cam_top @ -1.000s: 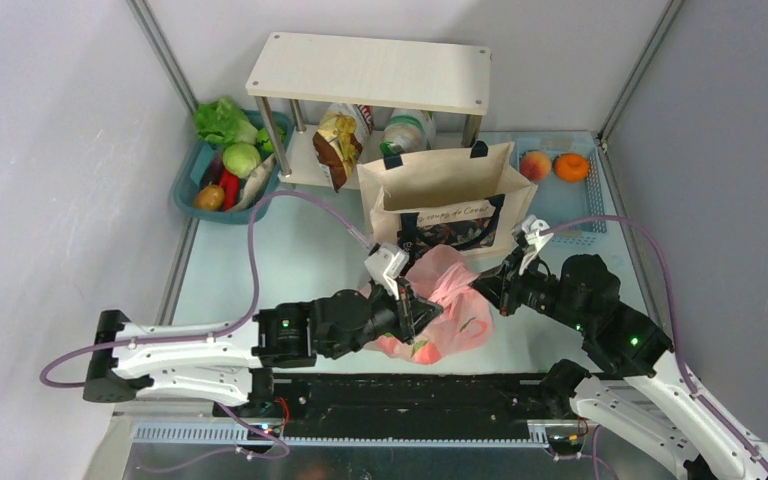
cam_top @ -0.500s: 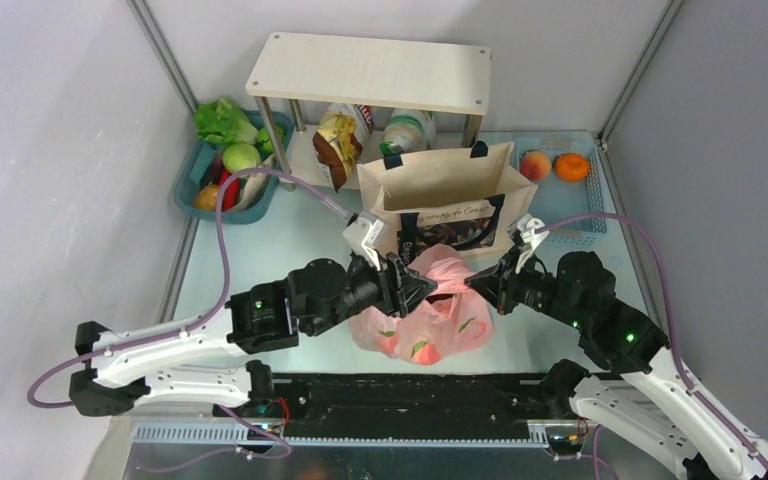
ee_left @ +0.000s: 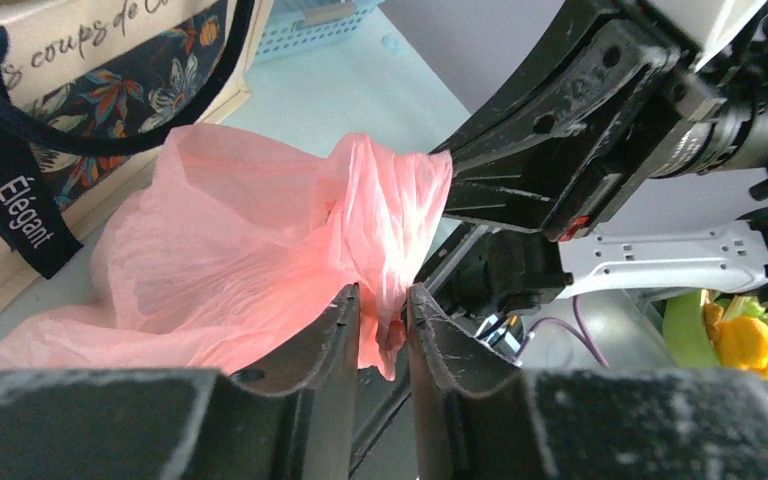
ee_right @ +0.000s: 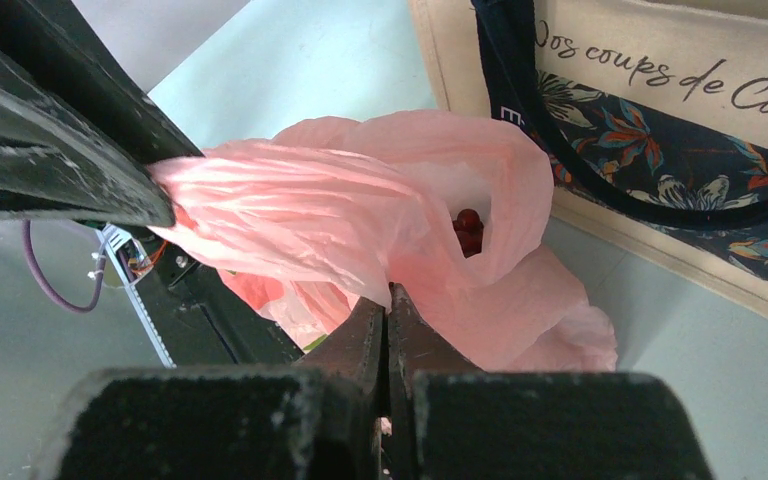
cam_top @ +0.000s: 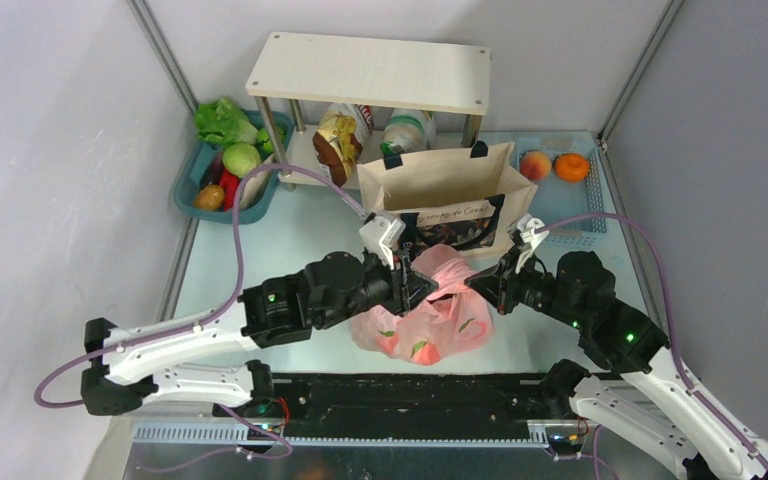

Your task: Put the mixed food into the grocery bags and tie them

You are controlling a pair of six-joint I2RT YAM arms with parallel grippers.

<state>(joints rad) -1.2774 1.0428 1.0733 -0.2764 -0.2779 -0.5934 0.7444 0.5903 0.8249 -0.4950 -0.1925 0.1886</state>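
Three grey walls [cam_top: 40,150] enclose a mint-green table [cam_top: 300,240] bearing the pink bag [cam_top: 430,330].

The plastic bag [cam_top: 430,325] is sitting on the counter [cam_top: 290,250] near its front edge, just before the canvas tote [cam_top: 445,185] (the two seem to be touching). Behind the tote a shelf [cam_top: 370,72] is standing, with packets [cam_top: 338,140] under it. The left basket [cam_top: 188,185] is lying at the back left, the right basket [cam_top: 585,215] at the back right. The left claw [cam_top: 422,283] is meeting the bag's top from the left, the right claw [cam_top: 472,283] from the right.
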